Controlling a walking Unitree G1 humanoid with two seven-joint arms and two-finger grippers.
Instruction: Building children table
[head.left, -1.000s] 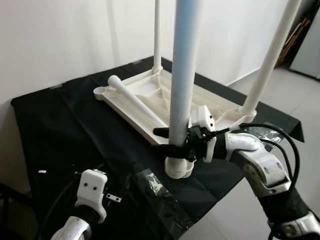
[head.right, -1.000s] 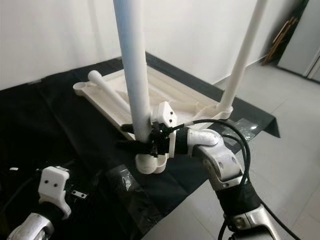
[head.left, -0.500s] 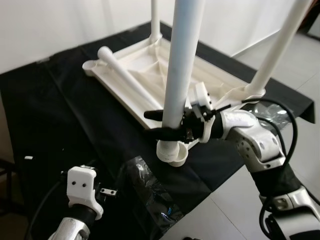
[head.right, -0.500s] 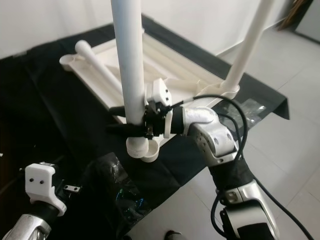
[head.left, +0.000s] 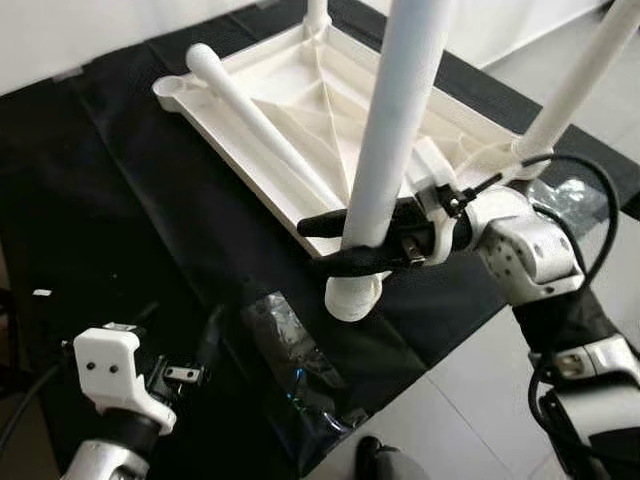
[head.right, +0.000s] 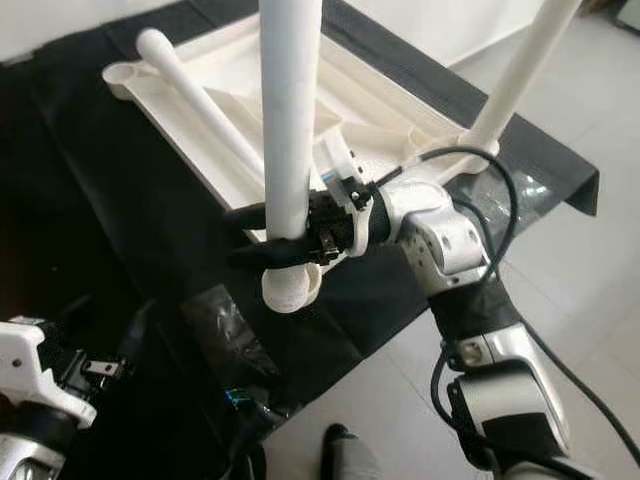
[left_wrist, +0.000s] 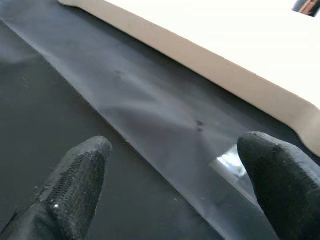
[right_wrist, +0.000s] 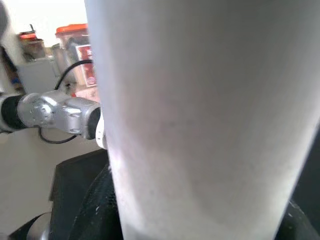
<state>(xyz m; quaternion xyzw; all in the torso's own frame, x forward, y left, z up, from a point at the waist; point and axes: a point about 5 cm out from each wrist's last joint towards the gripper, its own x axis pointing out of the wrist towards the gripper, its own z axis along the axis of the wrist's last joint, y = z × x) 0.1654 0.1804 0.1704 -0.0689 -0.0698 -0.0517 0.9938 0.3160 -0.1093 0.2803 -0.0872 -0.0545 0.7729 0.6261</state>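
Tilted further now, the smooth white table leg sits clamped in the right gripper; left gripper gapes

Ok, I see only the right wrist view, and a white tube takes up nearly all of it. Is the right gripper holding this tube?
Observer: Yes. The right gripper is shut on an upright white table leg, low down, at the near corner of the upturned tabletop.
Operator: And the left gripper, is it helping there?
Observer: No. The left gripper is open above the black cloth, apart from the tabletop.
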